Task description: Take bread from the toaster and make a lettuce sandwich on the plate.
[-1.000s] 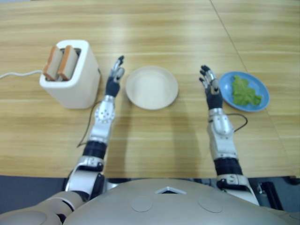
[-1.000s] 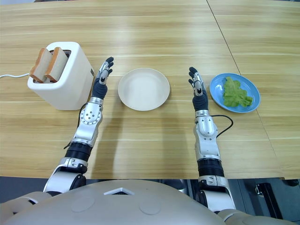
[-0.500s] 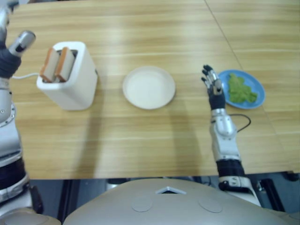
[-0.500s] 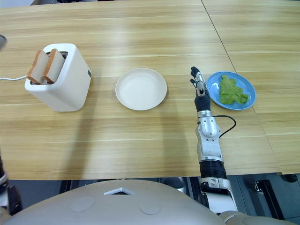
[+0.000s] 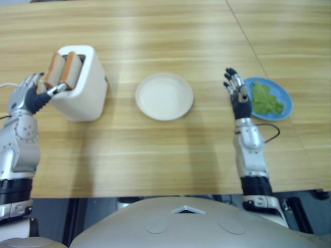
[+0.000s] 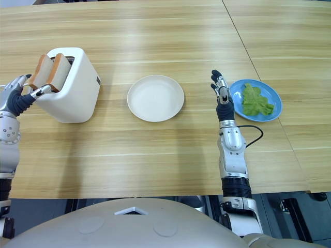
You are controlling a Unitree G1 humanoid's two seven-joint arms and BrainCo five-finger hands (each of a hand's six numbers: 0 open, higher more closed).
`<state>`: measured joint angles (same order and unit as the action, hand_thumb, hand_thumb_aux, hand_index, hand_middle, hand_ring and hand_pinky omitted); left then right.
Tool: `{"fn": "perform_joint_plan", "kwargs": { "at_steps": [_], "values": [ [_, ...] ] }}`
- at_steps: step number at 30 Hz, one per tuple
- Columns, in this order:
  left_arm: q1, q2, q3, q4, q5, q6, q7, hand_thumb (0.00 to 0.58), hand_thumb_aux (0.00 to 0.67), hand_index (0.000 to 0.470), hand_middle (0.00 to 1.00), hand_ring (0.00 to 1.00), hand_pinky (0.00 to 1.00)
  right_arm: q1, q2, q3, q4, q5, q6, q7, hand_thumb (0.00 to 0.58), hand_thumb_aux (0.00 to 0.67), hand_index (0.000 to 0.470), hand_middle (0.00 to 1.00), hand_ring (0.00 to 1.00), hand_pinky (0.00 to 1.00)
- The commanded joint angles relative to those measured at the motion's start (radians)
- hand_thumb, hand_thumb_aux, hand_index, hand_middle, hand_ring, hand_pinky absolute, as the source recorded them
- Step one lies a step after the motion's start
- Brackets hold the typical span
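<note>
A white toaster (image 6: 72,93) stands at the left of the table with two slices of bread (image 6: 50,72) sticking up from its slots. My left hand (image 6: 20,96) is open just left of the toaster, its fingertips close to the nearer slice. An empty cream plate (image 6: 155,98) lies in the middle. At the right, a blue plate (image 6: 273,112) holds a lettuce leaf (image 6: 254,101). My right hand (image 6: 221,94) stands open and upright just left of the blue plate, holding nothing.
A white cord (image 5: 6,84) runs off the table's left edge behind the toaster. A black cable (image 6: 249,135) loops beside my right forearm. A seam (image 6: 245,44) between two tabletops runs diagonally at the right. Bare wood stretches behind the plates.
My left hand has swung from beside the cream plate out to the left and come to the toaster's left side. The right hand has barely shifted.
</note>
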<state>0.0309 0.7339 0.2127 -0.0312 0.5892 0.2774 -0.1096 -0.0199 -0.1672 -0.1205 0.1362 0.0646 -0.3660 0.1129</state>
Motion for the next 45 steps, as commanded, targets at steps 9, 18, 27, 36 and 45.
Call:
{"fn": "perform_joint_plan", "kwargs": {
  "at_steps": [9,18,27,36,45],
  "values": [
    [-0.017,0.023,-0.009,0.077,0.037,0.065,0.043,0.0,0.0,0.0,0.0,0.0,0.0,0.028,-0.011,-0.012,-0.052,0.002,0.033,0.006,0.0,0.0,0.0,0.0,0.0,0.0],
    [-0.038,0.033,-0.032,0.047,0.103,0.117,0.078,0.0,0.0,0.0,0.0,0.0,0.0,0.031,-0.009,-0.009,-0.056,-0.003,0.037,0.005,0.0,0.0,0.0,0.0,0.0,0.0],
    [-0.114,0.056,-0.112,0.077,0.232,0.185,0.097,0.0,0.0,0.0,0.0,0.0,0.0,0.044,-0.005,-0.008,-0.068,-0.01,0.037,-0.001,0.0,0.0,0.0,0.0,0.0,0.0],
    [-0.17,0.064,-0.176,0.11,0.28,0.204,0.089,0.0,0.0,0.0,0.0,0.0,0.0,0.06,-0.001,-0.005,-0.077,-0.015,0.037,-0.009,0.0,0.0,0.0,0.0,0.0,0.0],
    [-0.165,0.073,-0.184,0.141,0.279,0.196,0.097,0.565,0.562,0.386,0.0,0.0,0.0,0.069,0.003,-0.006,-0.083,-0.019,0.038,-0.013,0.0,0.0,0.0,0.0,0.0,0.0]
  ]
}}
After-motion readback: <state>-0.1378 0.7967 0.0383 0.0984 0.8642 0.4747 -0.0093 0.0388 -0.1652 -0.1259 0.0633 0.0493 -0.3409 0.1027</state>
